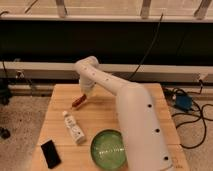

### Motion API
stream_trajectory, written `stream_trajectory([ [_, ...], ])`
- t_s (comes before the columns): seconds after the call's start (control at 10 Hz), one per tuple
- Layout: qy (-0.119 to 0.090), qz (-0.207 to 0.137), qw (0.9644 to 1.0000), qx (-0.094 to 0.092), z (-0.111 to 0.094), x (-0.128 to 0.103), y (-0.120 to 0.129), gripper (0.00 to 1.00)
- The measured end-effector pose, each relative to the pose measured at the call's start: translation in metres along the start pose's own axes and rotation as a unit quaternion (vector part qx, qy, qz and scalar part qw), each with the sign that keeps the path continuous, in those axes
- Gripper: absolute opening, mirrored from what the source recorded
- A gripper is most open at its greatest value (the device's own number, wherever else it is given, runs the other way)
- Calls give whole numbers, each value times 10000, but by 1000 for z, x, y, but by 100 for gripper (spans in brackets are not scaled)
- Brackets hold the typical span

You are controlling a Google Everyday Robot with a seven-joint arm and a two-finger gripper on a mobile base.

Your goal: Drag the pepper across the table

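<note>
Near edge: a flat black rectangular object [50, 153] lies left of the green bowl [107, 147], a round, glossy, translucent dish whose lower rim is cut off by the picture's bottom edge. Beyond the bowl and to its left lies a white tube-shaped bottle [74, 127], smooth, on its side, with markings too small to read. Both rest on the table [57, 100], pale wooden planks with visible seams. Right of the bowl the robot arm [135, 115], a thick, smooth white shell with small dark dots, rises from the bottom edge and hides the table's right part. Farther from the bowl, up and left, the pepper [78, 102], slim and red-orange, moves slanted along with the gripper. The gripper [85, 94] hangs at the pepper's upper end; it is shut, but whether it is clasping the pepper cannot be told. Farthest from the bowl: a dark wall band, pale rails, and cables [192, 117] on the speckled floor at right.
</note>
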Motion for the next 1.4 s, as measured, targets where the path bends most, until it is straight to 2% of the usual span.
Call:
stream_trajectory([
  [0.4,13,26,10000,-7,-3,12,19,0],
  [0.6,17,4,10000,0,-2,11,20,0],
  [0.8,28,32,10000,-18,-3,17,34,0],
  [1.4,17,-39,10000,-25,-3,21,40,0],
])
